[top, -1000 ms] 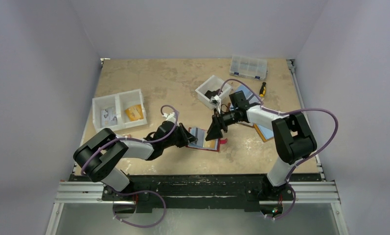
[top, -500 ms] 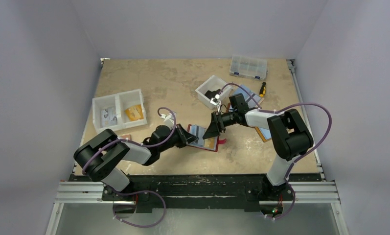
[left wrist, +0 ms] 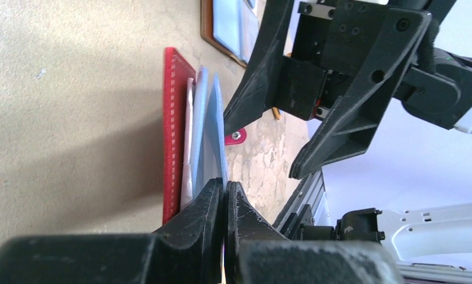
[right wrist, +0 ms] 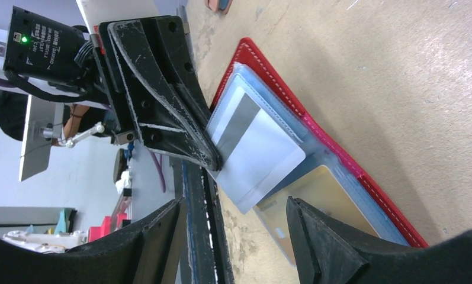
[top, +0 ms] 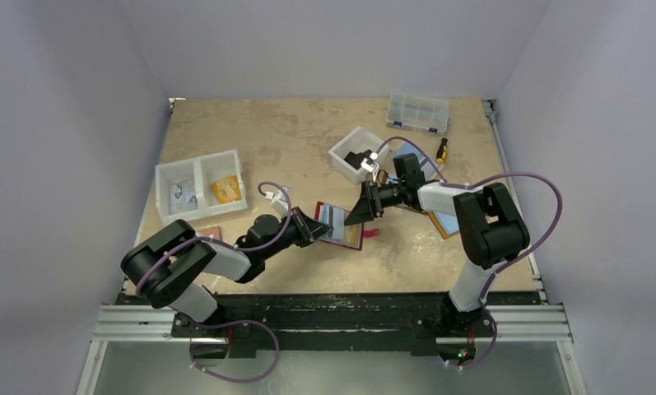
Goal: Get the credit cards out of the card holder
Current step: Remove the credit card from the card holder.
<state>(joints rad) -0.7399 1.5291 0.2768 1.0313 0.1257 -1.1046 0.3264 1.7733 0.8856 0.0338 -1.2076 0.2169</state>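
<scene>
Pinching a sleeve [left wrist: 212,136] up off the holder [left wrist: 172,118], left gripper [left wrist: 224,188] points the card [right wrist: 260,151], free edge first, at the gaping right gripper [right wrist: 234,204] nearby.

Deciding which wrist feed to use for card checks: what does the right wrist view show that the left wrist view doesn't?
Only right wrist: the lifted sleeve seen face-on, with a grey-white striped card in it and a gold card on the page beneath.
Only left wrist: the pages edge-on, so no card faces, plus the strap tab with its snap.
Both: the red card holder, the left gripper shut on the sleeve's edge, and the right gripper open beside it.
</scene>
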